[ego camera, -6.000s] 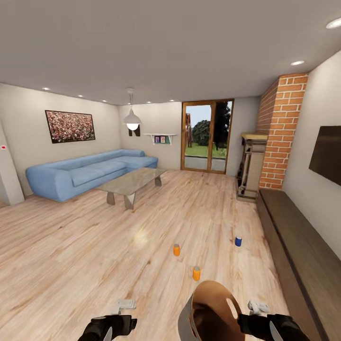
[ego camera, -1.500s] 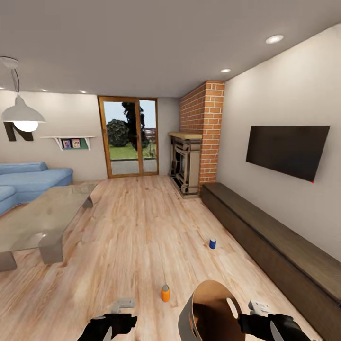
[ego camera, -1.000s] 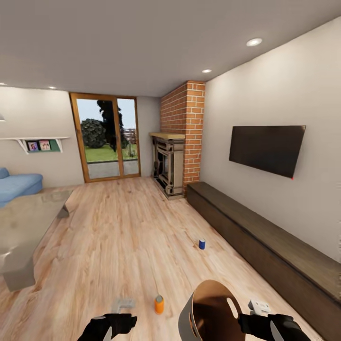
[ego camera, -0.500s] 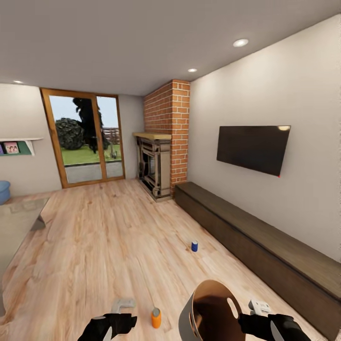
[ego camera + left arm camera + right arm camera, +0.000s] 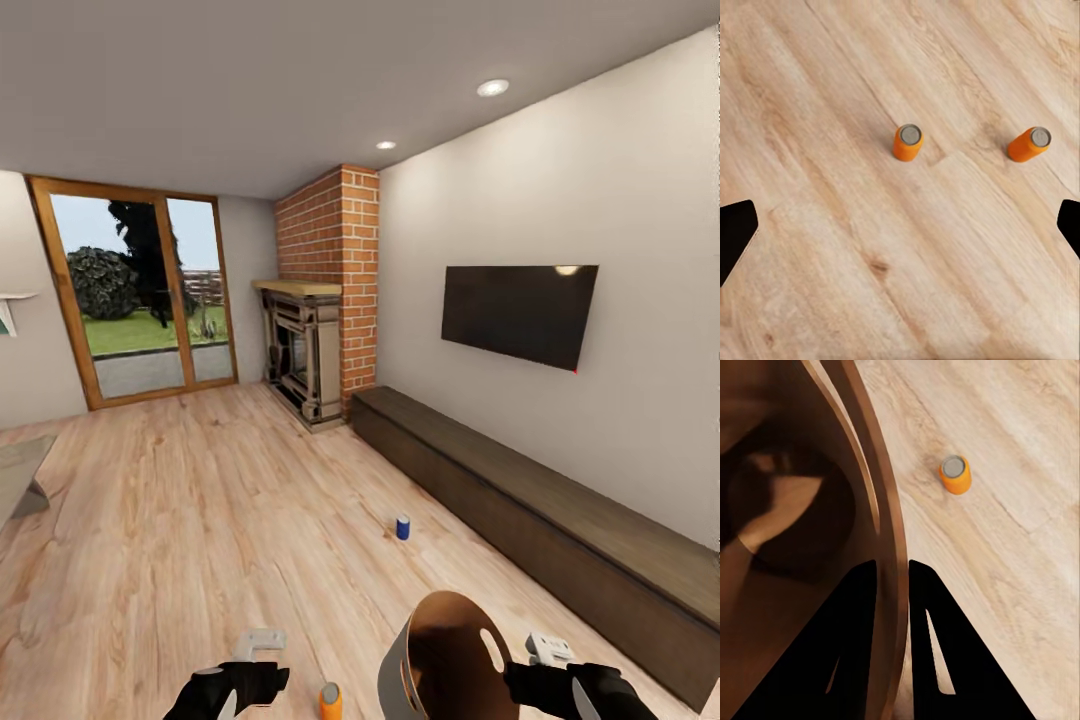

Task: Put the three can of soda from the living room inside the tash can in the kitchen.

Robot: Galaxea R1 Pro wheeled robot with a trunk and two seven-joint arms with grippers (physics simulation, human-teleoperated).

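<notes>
- Two orange soda cans [image 5: 907,142] [image 5: 1029,144] stand on the wood floor [image 5: 832,262] ahead of the left gripper [image 5: 900,229], its fingers spread wide
- Right gripper [image 5: 889,615] fingers pinch the trash can [image 5: 889,532] rim
- Blue soda can [image 5: 403,527] well ahead

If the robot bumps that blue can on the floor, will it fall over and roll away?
Probably. The blue can stands upright, narrow for its height, so a bump could tip it. Being round on smooth wood floor, it would likely roll.
</notes>
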